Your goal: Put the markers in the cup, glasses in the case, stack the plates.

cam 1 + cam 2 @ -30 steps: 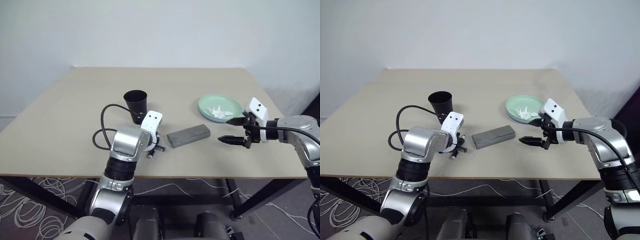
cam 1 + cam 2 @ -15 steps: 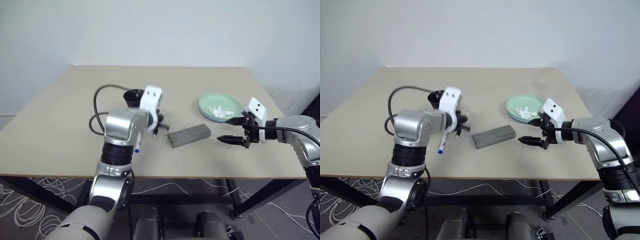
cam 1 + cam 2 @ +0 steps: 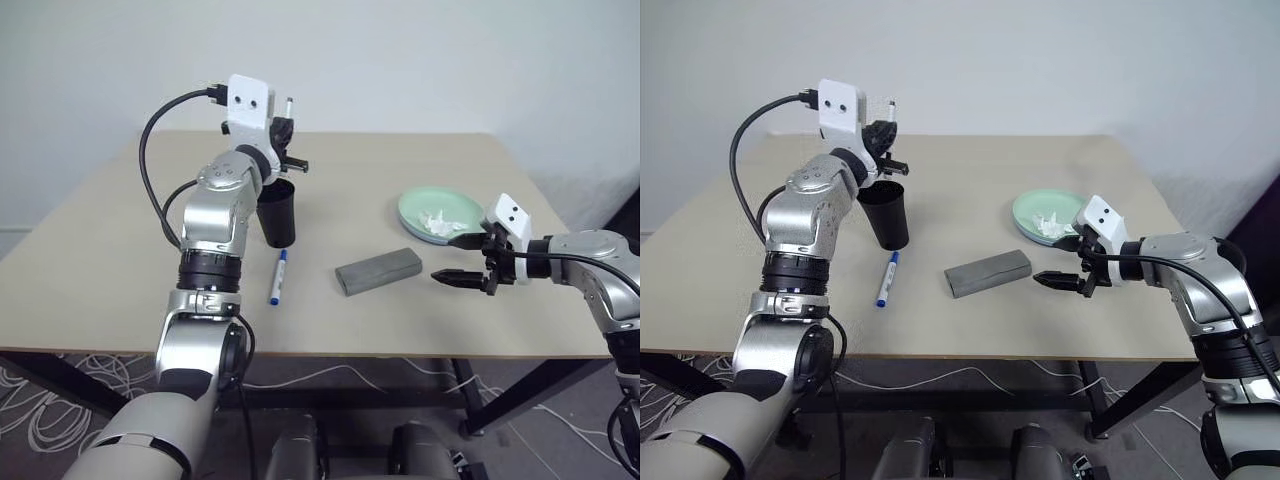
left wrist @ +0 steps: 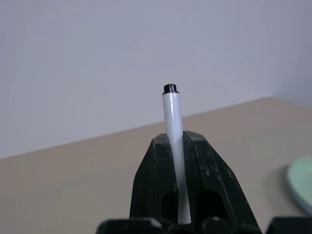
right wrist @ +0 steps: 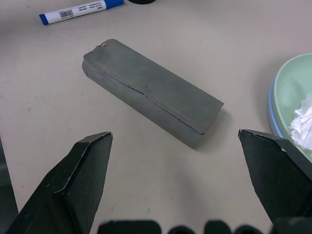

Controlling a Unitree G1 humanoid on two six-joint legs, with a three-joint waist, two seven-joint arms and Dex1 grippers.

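- Broad tan rectangular wooden table [image 3: 420, 190]; all task items spread across its middle and right.
- Left gripper [image 3: 283, 142] raised above the table, roughly level, fingers pressed tight on a slim white marker with black cap [image 4: 172, 126]; marker's long axis runs near upright across the fingers, black end poking up above them.
- Key relation: black tapered plastic cup [image 3: 277, 213] stands upright just below the left gripper, mouth open upward. Held marker appears to sit just above the rim, near upright in the head views. Judged next: bring the marker down and line it over the mouth before release. Left arm far nearer the cup than the right.
- Cup contents not visible from here.
- Mint green round shallow plate [image 3: 441, 213] on the right side, sitting on a light blue plate whose rim peeks out beneath [image 5: 271, 122]; stacking looks done. Crumpled white tissue [image 3: 436, 224] lies in the green plate.
- Long grey rectangular case [image 3: 377, 271] lies flat and closed between cup and plates, long axis slanted across the table; contents hidden.
- Right gripper [image 3: 461, 258] hovers low just right of the case, pointing towards it, fingers spread wide, holding nothing.
- White marker with blue cap and blue label [image 3: 278, 276] lies flat on the table just in front of the cup, left of the case, long axis running near to far; not yet in the cup.
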